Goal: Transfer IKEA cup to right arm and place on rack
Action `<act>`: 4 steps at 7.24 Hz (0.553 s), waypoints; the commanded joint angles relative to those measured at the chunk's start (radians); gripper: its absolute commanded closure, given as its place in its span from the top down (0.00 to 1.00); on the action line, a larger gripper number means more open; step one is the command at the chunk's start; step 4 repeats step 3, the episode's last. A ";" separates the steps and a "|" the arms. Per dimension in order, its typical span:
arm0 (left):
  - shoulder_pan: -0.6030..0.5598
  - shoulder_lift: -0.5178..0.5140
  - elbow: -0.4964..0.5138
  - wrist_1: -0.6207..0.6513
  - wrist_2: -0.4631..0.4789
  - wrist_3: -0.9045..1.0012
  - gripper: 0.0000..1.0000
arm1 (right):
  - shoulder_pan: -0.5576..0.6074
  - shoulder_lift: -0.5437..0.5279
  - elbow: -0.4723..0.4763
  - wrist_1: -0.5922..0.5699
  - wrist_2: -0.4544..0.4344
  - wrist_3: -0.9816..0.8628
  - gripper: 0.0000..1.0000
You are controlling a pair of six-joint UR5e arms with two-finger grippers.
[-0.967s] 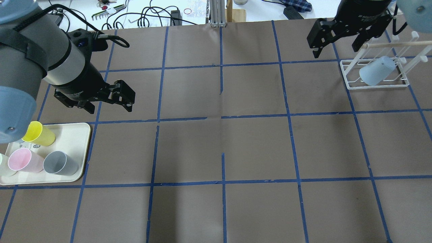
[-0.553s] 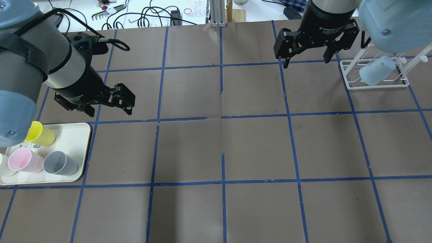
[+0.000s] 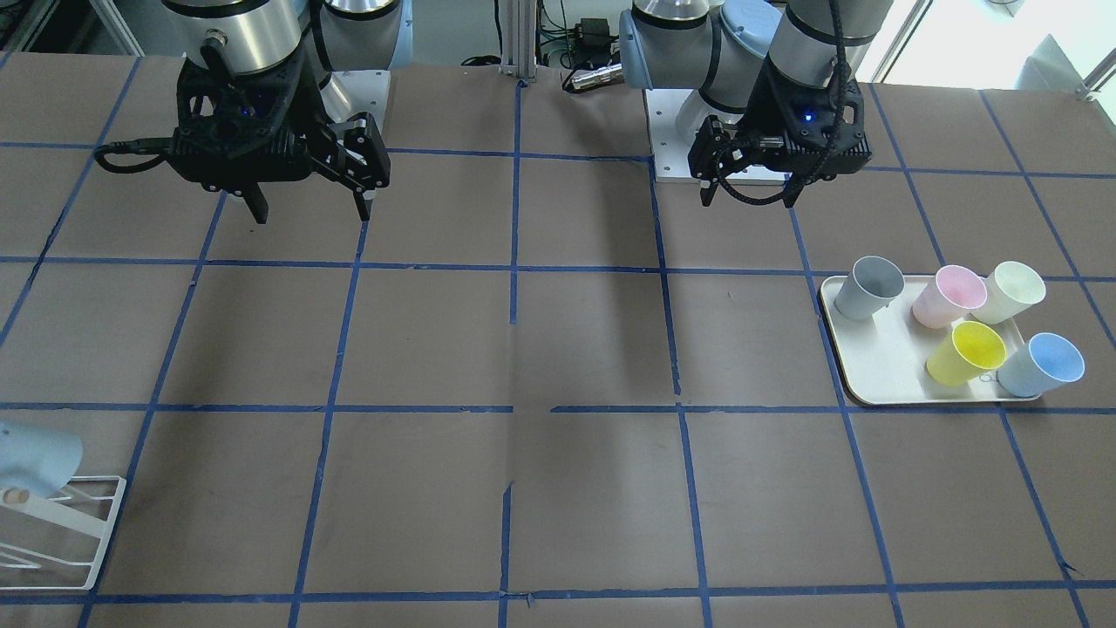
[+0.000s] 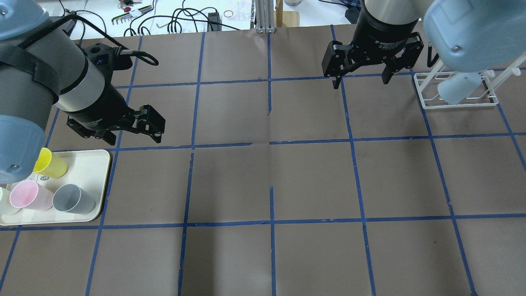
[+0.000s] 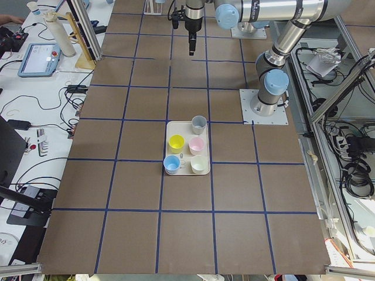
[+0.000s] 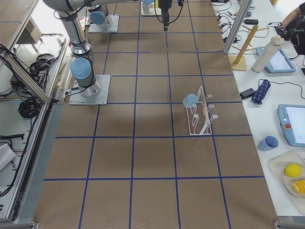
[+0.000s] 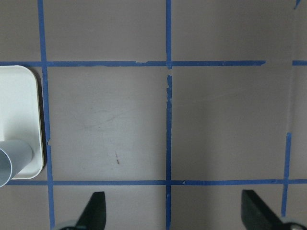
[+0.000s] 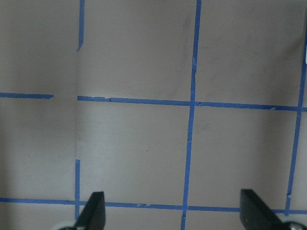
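Observation:
The pale light-blue IKEA cup [image 4: 458, 88] lies tilted on the white wire rack [image 4: 456, 105] at the far right; it also shows in the front view [image 3: 35, 458] and the right side view [image 6: 189, 100]. My right gripper [image 4: 361, 80] is open and empty, hovering to the left of the rack, apart from it. My left gripper [image 4: 133, 137] is open and empty, just beyond the beige tray [image 4: 96, 168]. A second blue cup [image 3: 1042, 365] stands on that tray. Both wrist views show open fingers over bare table, the left one also the tray's edge and the grey cup.
The tray at the left front holds a yellow cup [image 4: 49, 163], a pink cup [image 4: 28, 195], a grey cup [image 4: 74, 198] and a cream cup [image 3: 1011, 290]. Brown paper with blue tape lines covers the table. Cables and tools lie beyond the far edge.
My right gripper has moved left, away from the rack, staying open. The cup stays on the rack. My left gripper has shifted only slightly.

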 commanded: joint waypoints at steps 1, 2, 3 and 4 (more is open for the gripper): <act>0.002 0.013 0.003 -0.003 0.004 0.000 1.00 | -0.003 0.000 0.000 0.008 -0.007 0.064 1.00; 0.002 0.017 0.001 -0.004 0.004 0.000 1.00 | -0.003 0.000 0.000 0.008 -0.010 0.064 1.00; 0.002 0.026 0.001 -0.015 0.007 0.000 1.00 | -0.003 0.000 0.000 0.008 -0.009 0.058 1.00; 0.002 0.026 0.001 -0.015 0.007 0.000 1.00 | -0.003 0.000 0.000 0.008 -0.009 0.058 1.00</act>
